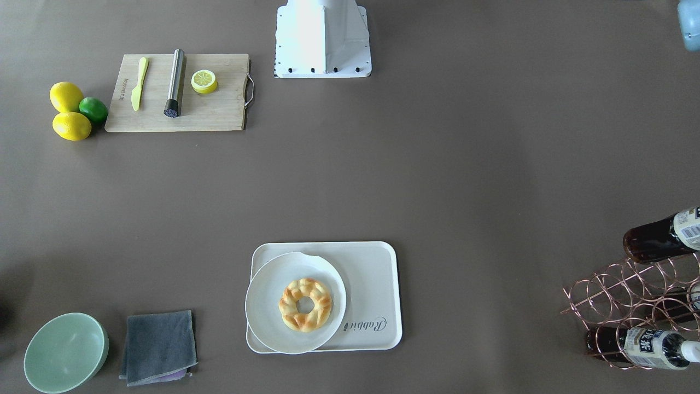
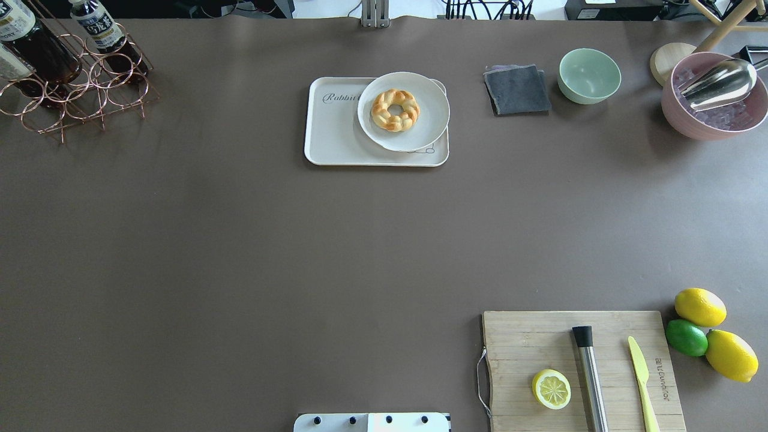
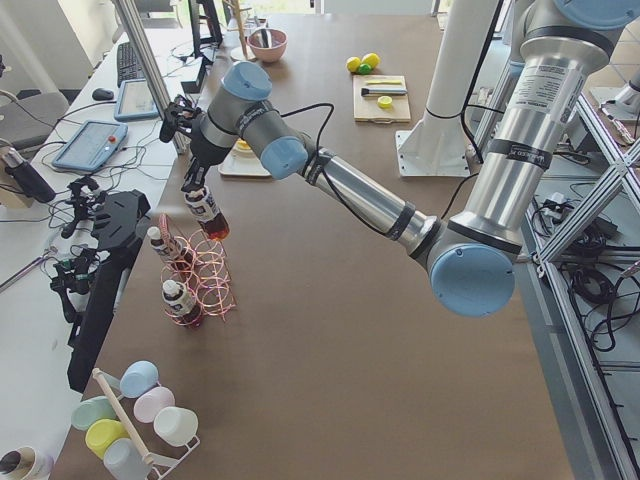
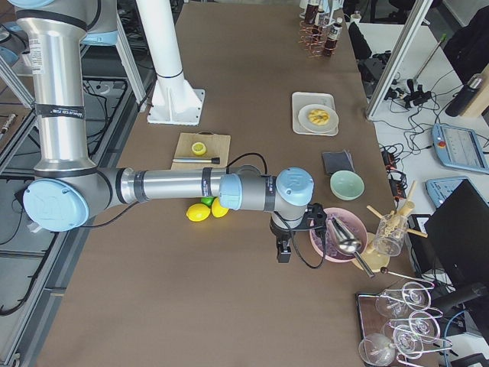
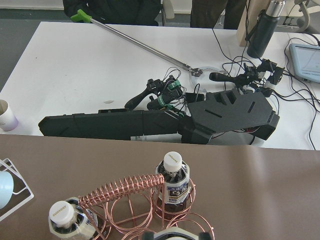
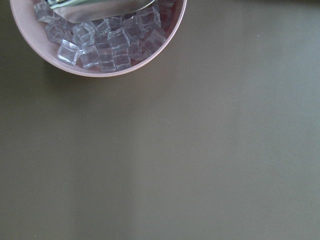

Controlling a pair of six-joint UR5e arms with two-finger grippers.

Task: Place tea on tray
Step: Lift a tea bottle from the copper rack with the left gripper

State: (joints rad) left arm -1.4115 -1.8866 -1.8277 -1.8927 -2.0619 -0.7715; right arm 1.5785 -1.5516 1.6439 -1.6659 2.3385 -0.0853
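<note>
- The left arm's fingers (image 3: 191,179) sit at the capped end of the tea (image 3: 211,220); only the side view shows them, and they are clamped on it
- The tea is over the copper wire rack (image 3: 205,275) at the far left corner of the desk (image 2: 240,240), with its dark base down by the top rings; whether the base is free of the wire is unclear
- Its long axis slants, cap up towards the fingers, so it would probably need righting before it is set down
- The tray (image 2: 336,144) lies to the robot's right of the rack, along the same far side of the desk and well apart; a white plate (image 2: 429,129) with a braided ring pastry (image 2: 395,110) covers its right part, so the bare part faces the rack
- The right arm's fingers (image 4: 283,251) hang beside the pink bowl of ice (image 2: 677,119) at the opposite end, and I cannot tell whether they are open or closed; the left arm is much the nearer
</note>
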